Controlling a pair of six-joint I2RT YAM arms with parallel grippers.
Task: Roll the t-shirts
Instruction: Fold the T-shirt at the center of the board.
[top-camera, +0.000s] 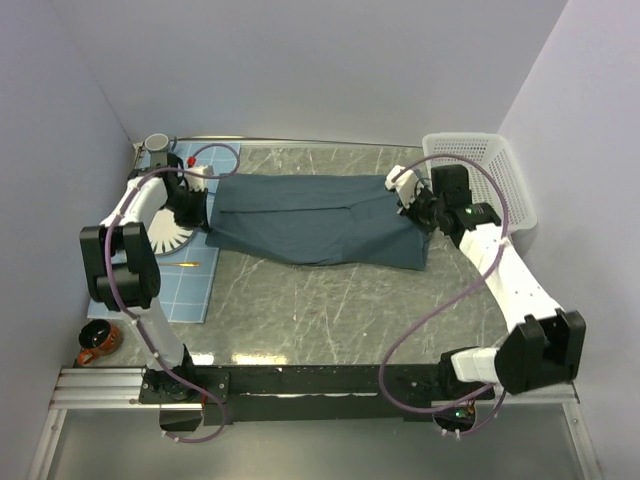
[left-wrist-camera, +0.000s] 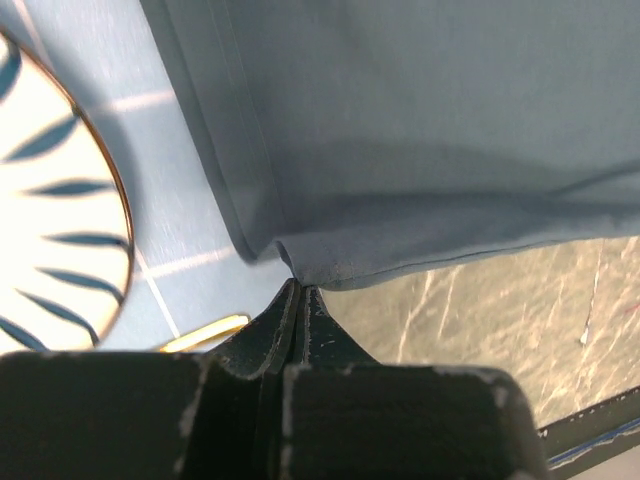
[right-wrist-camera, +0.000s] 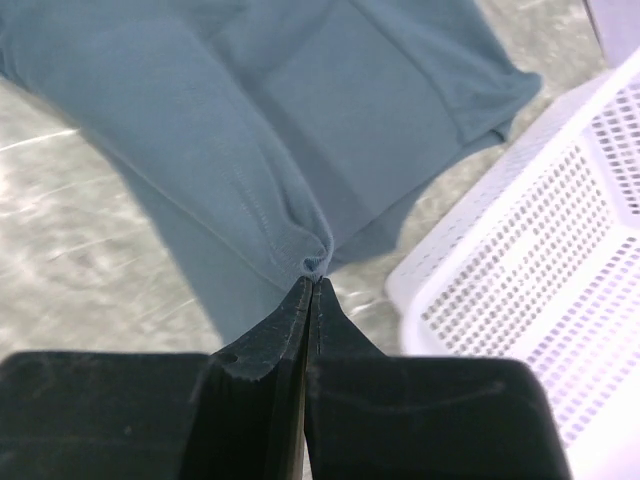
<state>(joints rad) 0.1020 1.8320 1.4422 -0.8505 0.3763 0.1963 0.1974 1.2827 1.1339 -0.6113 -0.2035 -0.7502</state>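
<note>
- The t-shirt (top-camera: 315, 220) lies folded into a long band across the far half of the surface (top-camera: 330, 310), running from 9 o'clock to 3 o'clock in the overhead view. Its left end overlaps the placemat (top-camera: 190, 285).
- It is plain slate-blue knit cotton, matte, with stitched hems and soft creases. I judge it light, limp and easy to bunch, not slippery and not fragile.
- With no stiffness, it will sag between any two grip points and drag on the stone. A roll will need both ends of one edge taken evenly, or it will skew.
- The best holds look like the hemmed corners, where the doubled cloth gives the most to bite on.
- The left fingers (left-wrist-camera: 325, 340) are clenched, their tip meeting the near corner of the hem at the 9 o'clock end, apparently nipping it.
- The right fingers (right-wrist-camera: 275, 340) are clenched on a puckered pinch of hem at the 3 o'clock end.
- The surface is hard, polished grey stone with pale veins.
- The placemat is light blue with a white grid and carries a white plate (left-wrist-camera: 50, 200) with dark leaf stripes and a thin gold rim.
- A white perforated plastic basket (right-wrist-camera: 540, 300) stands at 2 o'clock, just beside the shirt's right end.
</note>
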